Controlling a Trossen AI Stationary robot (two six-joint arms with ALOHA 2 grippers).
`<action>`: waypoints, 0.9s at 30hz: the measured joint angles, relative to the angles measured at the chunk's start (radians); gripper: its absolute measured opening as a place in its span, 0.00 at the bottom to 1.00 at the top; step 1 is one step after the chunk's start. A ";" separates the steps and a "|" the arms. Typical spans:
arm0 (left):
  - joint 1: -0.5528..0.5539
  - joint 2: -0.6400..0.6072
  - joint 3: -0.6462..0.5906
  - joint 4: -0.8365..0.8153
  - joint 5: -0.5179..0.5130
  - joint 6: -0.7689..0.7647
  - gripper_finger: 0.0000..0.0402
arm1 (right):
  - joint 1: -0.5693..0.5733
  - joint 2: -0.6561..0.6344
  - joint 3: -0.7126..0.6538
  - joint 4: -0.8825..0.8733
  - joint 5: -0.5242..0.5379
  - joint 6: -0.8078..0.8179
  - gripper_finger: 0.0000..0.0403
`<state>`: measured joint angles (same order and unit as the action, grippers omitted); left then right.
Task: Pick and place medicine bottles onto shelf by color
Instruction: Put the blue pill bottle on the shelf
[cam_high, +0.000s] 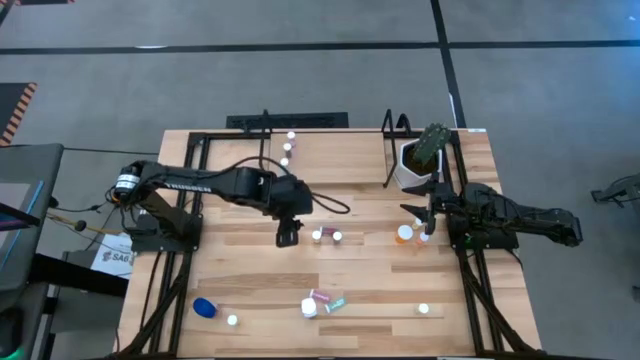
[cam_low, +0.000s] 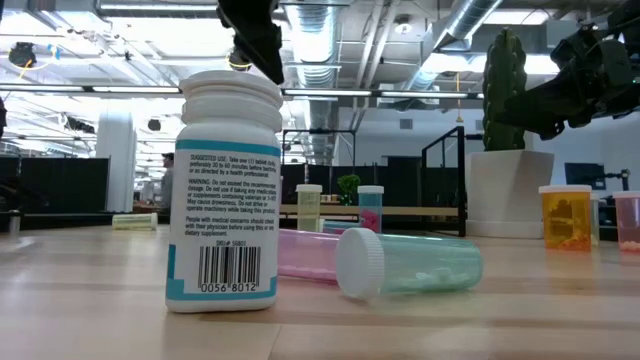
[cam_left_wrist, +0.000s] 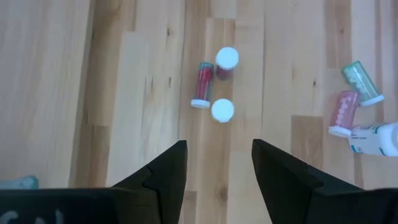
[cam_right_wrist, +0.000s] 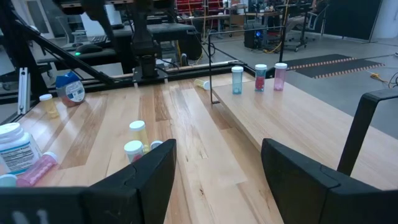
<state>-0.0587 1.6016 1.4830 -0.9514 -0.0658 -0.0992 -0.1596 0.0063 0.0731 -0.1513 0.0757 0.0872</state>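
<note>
My left gripper (cam_high: 288, 237) hangs open and empty over the mid table, just left of a small cluster of white-capped vials (cam_high: 327, 236). In its wrist view (cam_left_wrist: 217, 174) the cluster (cam_left_wrist: 217, 84) shows as two upright vials and one lying red one. My right gripper (cam_high: 424, 214) is open and empty near an orange bottle (cam_high: 404, 234) and a pink one (cam_high: 425, 238); its wrist view (cam_right_wrist: 214, 180) looks across the table. The shelf (cam_high: 330, 160) lies at the far edge with three vials (cam_right_wrist: 260, 77) standing on its board.
A white labelled bottle (cam_low: 225, 190), a lying pink vial (cam_low: 305, 255) and a lying teal vial (cam_low: 410, 262) sit near the front edge. A blue bottle (cam_high: 205, 307) and a small vial (cam_high: 232, 320) are at front left. A potted plant (cam_high: 415, 160) stands beside the shelf.
</note>
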 joint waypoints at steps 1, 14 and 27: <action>-0.007 0.000 0.000 0.005 -0.002 0.003 0.42 | 0.000 0.000 0.000 0.000 0.000 0.000 0.65; -0.052 -0.005 -0.184 0.260 0.229 -0.068 0.42 | -0.010 0.000 -0.003 0.163 0.011 0.110 0.65; -0.067 -0.015 -0.224 0.430 0.303 -0.071 0.42 | -0.018 0.000 -0.001 0.599 0.006 0.051 0.65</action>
<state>-0.1255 1.5865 1.2587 -0.5211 0.2372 -0.1702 -0.1772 0.0059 0.0719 0.4481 0.0814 0.1379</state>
